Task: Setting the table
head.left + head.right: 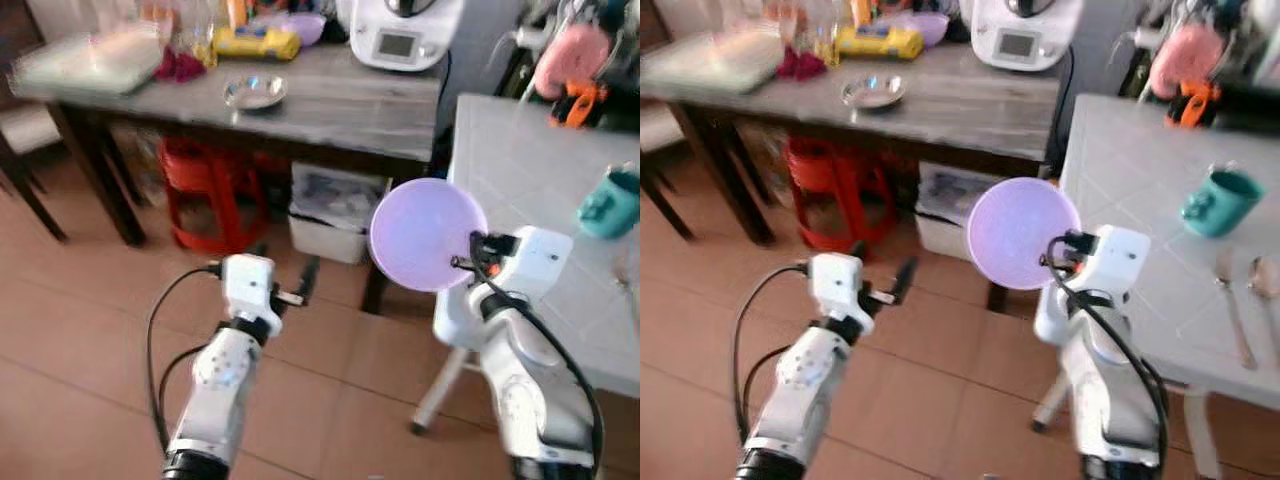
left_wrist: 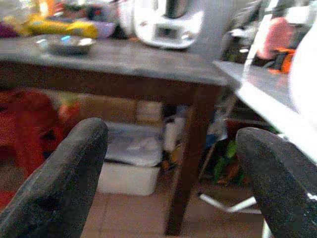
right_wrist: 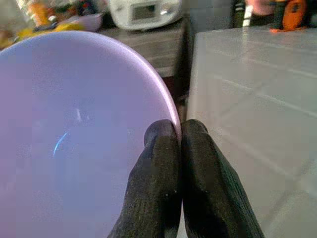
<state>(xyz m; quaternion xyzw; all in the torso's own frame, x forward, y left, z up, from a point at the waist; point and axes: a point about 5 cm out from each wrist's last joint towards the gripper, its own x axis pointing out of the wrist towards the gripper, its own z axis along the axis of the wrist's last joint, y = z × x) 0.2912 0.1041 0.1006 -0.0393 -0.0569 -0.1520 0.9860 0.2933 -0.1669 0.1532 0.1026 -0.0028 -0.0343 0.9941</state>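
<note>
From the left eye view, the right gripper (image 1: pixel 472 252) is pinching 1 smooth round lilac plastic plate (image 1: pixel 428 234) by its rim, holding it on edge beside the white tiled table (image 1: pixel 520 180), where 1 teal mug (image 1: pixel 610 202) is sitting. The left gripper (image 1: pixel 305 280) is hovering over the terracotta floor tiles (image 1: pixel 90 330).

In the left wrist view, 2 textured black fingers (image 2: pixel 59 183) are standing wide apart.

In the right wrist view, both fingers are closing on the plate's rim.

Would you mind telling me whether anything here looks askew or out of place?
Only the lilac plate: the right pincer grips it by the rim, so it stands almost on edge off the white table's corner instead of lying flat. The teal mug stands upright, and nothing looks spilled or broken. The left pincer is open, empty.
</note>
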